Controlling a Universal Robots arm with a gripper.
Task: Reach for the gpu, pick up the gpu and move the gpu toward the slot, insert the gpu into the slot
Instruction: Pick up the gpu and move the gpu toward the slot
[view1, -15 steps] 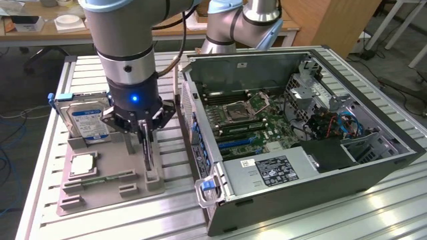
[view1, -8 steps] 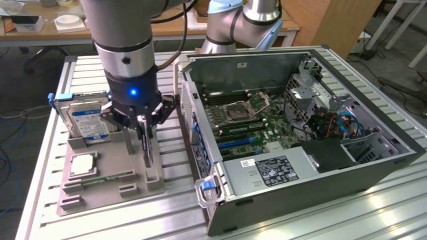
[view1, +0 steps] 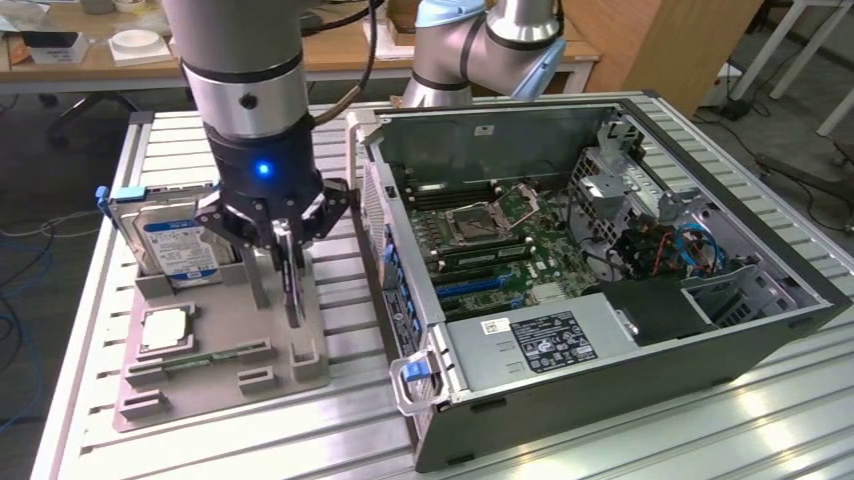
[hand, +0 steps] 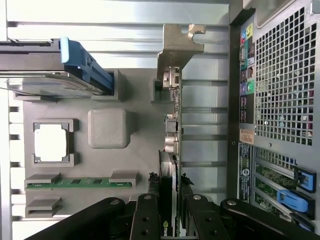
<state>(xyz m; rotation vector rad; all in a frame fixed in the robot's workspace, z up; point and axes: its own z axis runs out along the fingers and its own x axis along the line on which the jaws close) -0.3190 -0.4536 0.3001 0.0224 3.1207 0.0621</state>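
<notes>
Right under the end effector (view1: 288, 262), the gpu (view1: 292, 300) hangs on edge clear of the grey holder (view1: 214, 375), which propped it so its top edge could be pinched. And pinched it looks: jaws drawn narrow, hugging both faces of the card, bracket (hand: 176, 47) at the end away from the grip. Arm (view1: 240, 60) dead vertical, wrist pointing straight down at the table (view1: 267, 450). Just beside it, the case (view1: 494, 130) lies open-sided, so its board (view1: 534, 240) faces up.

Dark gpu (hand: 169, 170), perhaps silvery bracket (hand: 176, 45)
</notes>
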